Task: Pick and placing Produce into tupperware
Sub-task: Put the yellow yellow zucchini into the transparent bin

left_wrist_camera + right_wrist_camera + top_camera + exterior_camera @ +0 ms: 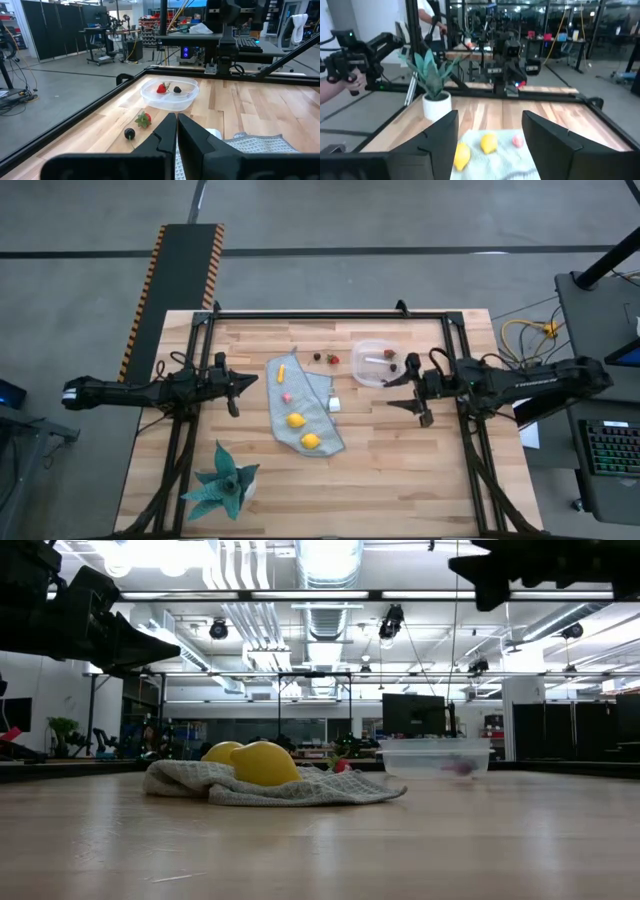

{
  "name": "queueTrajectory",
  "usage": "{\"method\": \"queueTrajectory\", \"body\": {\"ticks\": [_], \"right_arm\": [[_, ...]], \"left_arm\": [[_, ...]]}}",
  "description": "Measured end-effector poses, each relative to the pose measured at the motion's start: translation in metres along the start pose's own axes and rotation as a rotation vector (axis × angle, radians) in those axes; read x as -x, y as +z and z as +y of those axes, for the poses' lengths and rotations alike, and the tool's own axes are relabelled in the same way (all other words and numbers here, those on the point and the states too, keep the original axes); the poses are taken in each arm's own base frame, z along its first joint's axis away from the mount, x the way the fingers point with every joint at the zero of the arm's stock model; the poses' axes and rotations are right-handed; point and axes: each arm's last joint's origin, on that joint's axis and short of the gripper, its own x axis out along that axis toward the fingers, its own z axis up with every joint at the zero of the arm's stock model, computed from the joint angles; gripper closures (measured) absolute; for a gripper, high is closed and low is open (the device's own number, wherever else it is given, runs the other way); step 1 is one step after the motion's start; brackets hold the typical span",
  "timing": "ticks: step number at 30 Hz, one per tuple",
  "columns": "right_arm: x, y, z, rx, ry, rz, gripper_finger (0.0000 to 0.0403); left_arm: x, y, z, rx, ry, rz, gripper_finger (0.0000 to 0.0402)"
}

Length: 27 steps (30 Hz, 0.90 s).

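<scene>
The clear tupperware point(373, 364) stands near the table's far edge with a red piece point(161, 89) and a dark piece point(177, 90) inside. A strawberry point(144, 119) and a dark berry point(130, 133) lie on the wood to its left. On the grey-blue cloth point(303, 412) rest two lemons point(296, 420) point(311, 441), a yellow-orange stick point(283, 371) and a pink piece point(286, 396). My left gripper point(255, 381) hovers left of the cloth, shut and empty. My right gripper point(396, 391) hovers just near of the tupperware, open and empty.
A teal spiky plant in a white pot point(225, 485) stands at the near left corner. A small white cube point(334, 404) sits at the cloth's right edge. Black frame rails point(330, 314) run along the far and side edges. A person's hand point(335, 87) shows beyond the table.
</scene>
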Motion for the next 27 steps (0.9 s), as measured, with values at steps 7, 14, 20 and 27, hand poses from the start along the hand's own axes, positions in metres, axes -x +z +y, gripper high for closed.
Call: {"method": "queueTrajectory", "body": {"ticks": [7,14,20,27], "right_arm": [[0.031,-0.004,0.007,-0.010,-0.013,-0.015,0.0204],[0.040,-0.032,0.007,-0.008,-0.055,0.002,0.0205],[0.040,-0.036,0.006,0.017,-0.070,0.000,0.0204],[0.040,-0.029,0.006,0.018,-0.070,-0.020,0.0204]], "left_arm": [[0.000,0.000,0.000,0.000,0.000,0.001,0.0401],[0.000,0.000,0.000,0.000,0.000,0.001,0.0401],[0.001,0.010,0.000,0.008,0.007,-0.100,0.0401],[0.003,0.024,0.000,-0.027,-0.012,-0.244,0.0401]]}}
